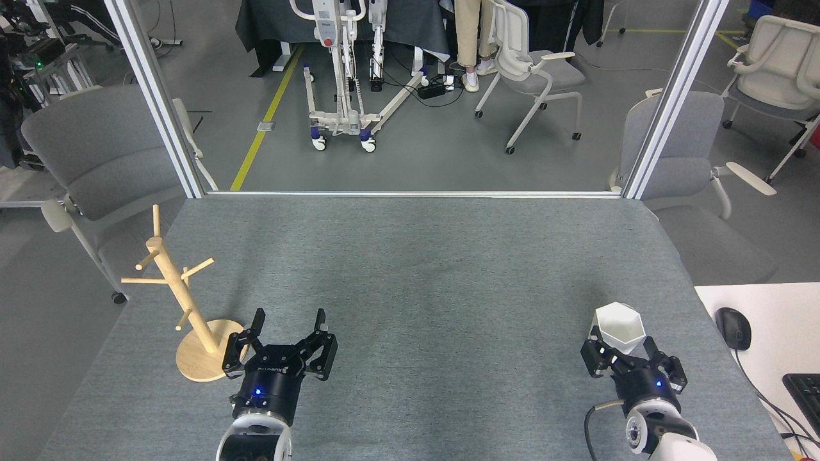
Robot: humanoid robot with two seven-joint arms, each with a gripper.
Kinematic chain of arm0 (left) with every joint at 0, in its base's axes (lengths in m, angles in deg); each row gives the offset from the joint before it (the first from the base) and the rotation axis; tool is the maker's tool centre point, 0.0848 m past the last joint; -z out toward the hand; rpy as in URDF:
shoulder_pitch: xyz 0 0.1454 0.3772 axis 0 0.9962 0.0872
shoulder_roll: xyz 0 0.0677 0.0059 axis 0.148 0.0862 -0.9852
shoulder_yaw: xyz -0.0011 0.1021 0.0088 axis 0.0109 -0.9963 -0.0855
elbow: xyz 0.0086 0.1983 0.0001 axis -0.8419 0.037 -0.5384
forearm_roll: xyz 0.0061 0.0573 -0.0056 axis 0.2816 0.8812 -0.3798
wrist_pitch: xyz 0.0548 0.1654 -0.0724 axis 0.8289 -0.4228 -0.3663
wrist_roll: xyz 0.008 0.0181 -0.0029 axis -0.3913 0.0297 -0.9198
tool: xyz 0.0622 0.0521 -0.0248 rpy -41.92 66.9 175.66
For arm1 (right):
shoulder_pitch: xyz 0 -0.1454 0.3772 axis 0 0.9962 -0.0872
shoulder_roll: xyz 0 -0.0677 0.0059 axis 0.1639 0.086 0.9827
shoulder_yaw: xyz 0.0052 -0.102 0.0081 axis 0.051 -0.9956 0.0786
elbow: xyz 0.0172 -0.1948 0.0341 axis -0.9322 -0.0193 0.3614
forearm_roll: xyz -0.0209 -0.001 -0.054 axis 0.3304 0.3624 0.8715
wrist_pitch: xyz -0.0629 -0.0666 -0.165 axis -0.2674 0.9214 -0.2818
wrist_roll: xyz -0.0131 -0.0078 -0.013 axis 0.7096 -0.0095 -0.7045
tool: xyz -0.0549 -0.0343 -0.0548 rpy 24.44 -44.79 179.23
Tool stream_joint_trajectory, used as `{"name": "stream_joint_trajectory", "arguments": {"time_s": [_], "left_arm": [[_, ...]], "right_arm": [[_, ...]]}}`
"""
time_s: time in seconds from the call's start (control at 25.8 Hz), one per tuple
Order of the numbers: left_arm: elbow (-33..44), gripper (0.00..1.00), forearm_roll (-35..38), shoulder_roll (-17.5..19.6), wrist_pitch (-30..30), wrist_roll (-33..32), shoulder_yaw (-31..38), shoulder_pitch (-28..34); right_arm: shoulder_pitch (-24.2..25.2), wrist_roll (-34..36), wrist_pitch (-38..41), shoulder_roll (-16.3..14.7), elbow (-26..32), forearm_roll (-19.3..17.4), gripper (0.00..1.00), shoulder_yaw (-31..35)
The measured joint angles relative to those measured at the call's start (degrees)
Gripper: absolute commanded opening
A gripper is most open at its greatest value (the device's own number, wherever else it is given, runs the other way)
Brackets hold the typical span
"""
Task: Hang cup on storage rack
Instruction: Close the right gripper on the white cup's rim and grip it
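The white faceted cup stands upright on the grey table at the near right. My right gripper comes in from below, and its two dark fingers are open at the cup's lower sides. The wooden storage rack rises from a round disc base near the table's left edge, leaning away to the upper left in this view. Its pegs are bare. Just right of that base, my left gripper is open with nothing between its fingers.
The grey felt table ends in a metal frame rail at the back, with slanted posts at both far corners. A white desk with a black mouse and a keyboard corner adjoins at the right. Chairs stand beyond both sides.
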Motion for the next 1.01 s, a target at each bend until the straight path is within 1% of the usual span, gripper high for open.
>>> {"name": "stream_joint_trajectory", "arguments": {"time_s": [0.19,0.31,0.5,0.81,1.01], "left_arm": [[-0.41,0.99,0.00,-0.05,0.02,0.07,0.05,-0.05],[-0.58,0.99,0.00,-0.08,0.02,0.15,0.06,-0.18],[-0.71,0.99,0.00,-0.11,0.02,0.21,0.07,-0.25],[-0.73,0.99,0.00,-0.11,0.02,0.22,0.07,-0.27],[-0.90,0.99,0.03,-0.08,0.02,0.22,0.07,-0.27]], "right_arm": [[-2.71,-0.12,0.00,-0.19,-3.23,0.06,1.00,-0.02],[-3.71,-0.27,0.00,-0.32,-4.23,0.08,1.00,-0.03],[-4.17,-0.10,0.15,-0.39,-4.76,0.11,1.00,-0.03],[-5.99,-0.04,0.19,-0.55,-8.10,0.33,1.00,-0.71],[-6.31,-0.04,0.21,-0.80,-8.78,0.53,1.00,-1.08]]}}
